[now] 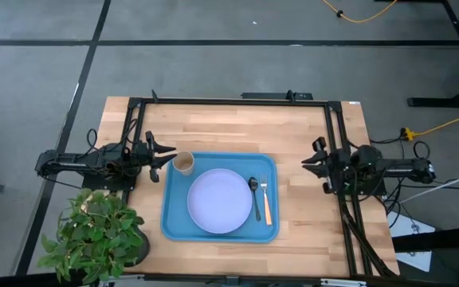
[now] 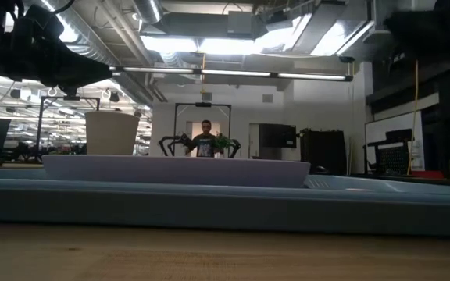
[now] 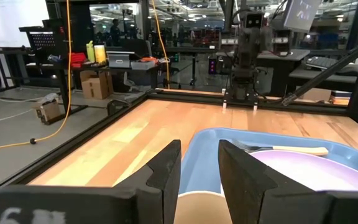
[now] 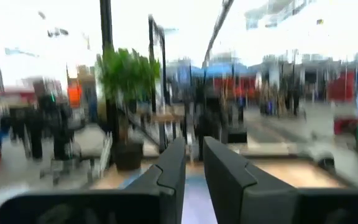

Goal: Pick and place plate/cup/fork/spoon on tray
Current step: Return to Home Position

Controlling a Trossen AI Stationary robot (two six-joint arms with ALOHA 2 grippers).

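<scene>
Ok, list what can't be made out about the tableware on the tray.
High view: fork and spoon are too small for tine or bowl detail.
Low view: both are hidden behind the plate and the tray rim.
Left wrist view: the cup is mostly cut off by the bottom edge and the left hand.
Right wrist view: past the right hand, the tray's contents are too blurred to tell.

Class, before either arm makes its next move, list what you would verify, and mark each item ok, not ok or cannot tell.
1. Pale lavender round plate on bright blue plastic tray: ok.
2. Small tan cup upright on tray: ok.
3. Slim dark spoon and wooden-handled fork beside plate: ok.
4. Left gripper clear of cup: cannot tell, very close.
5. Right gripper empty, away from tray: ok.
</scene>
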